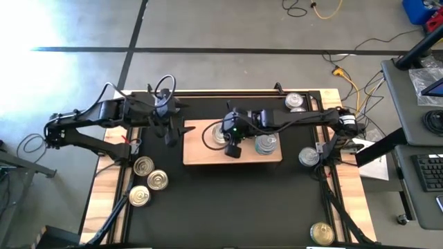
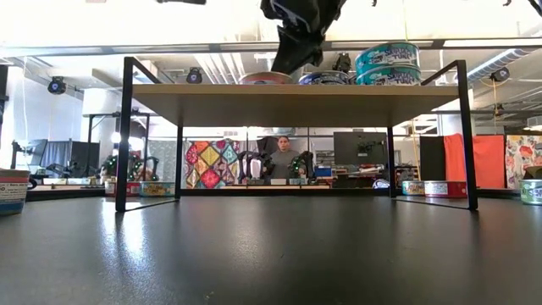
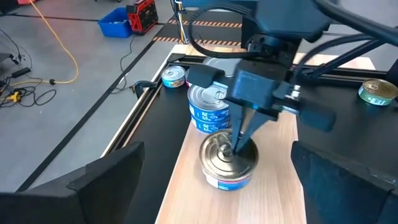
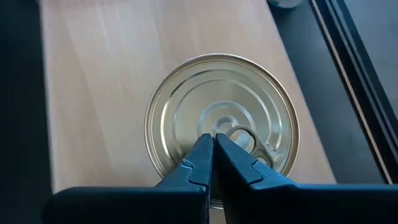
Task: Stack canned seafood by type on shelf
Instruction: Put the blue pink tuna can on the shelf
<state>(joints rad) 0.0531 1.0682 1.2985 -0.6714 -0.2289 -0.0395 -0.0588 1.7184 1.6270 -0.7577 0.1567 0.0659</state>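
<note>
Your right gripper (image 4: 213, 144) is squeezed shut, empty, with its tips on or just above the lid of a tin (image 4: 222, 127) on the shelf (image 1: 197, 153); you can't quite tell which. A stack of two tins (image 3: 208, 107) stands just beside it. Your left gripper (image 1: 168, 129) waits wide open past the shelf's edge, over bare mat (image 1: 228, 200).

Pale wooden shelf (image 1: 197, 153) on black legs, standing mid-bench on the black mat (image 1: 228, 207). On its top, a lone silver tin (image 1: 219, 134) and a two-high blue-labelled stack (image 1: 266, 144). On the mat, three gold tins (image 1: 148, 181) left of the shelf.
</note>
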